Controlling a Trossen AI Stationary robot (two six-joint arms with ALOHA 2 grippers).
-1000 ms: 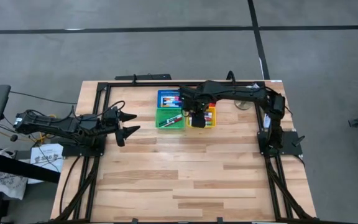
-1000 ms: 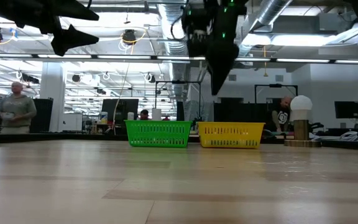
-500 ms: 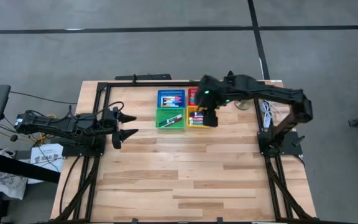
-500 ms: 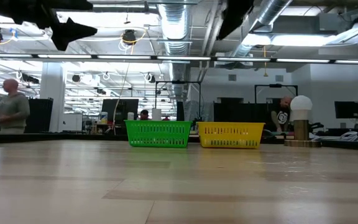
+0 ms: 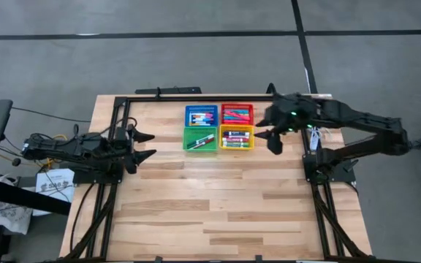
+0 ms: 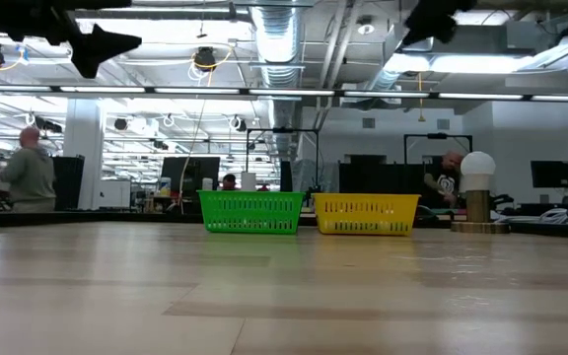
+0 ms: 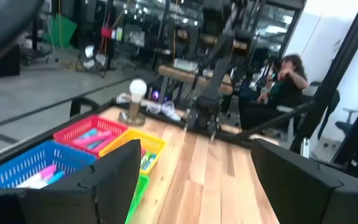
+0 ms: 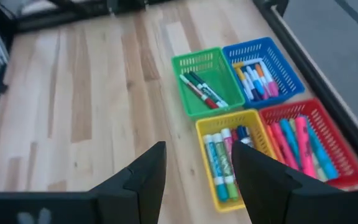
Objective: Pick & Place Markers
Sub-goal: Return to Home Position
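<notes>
while markers [image 8: 219,158] fill baskets [image 8: 225,116], right fingers [image 8: 145,180] spread (left fingers [image 7: 114,180] too)

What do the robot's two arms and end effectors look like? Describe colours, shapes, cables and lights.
Both arms are black, jointed links. The left arm carries loose black cables along it; the right arm shows a small green light near its wrist. The left end effector and right end effector each have two dark, pointed, wedge-shaped fingers.

blue mesh bskt [image 5: 201,107] | red bskt [image 5: 237,105] | green bskt [image 6: 250,212] | yellow bskt [image 6: 366,214] | mkrs [image 8: 218,158] multi-col | table [image 5: 218,204] pale wood
</notes>
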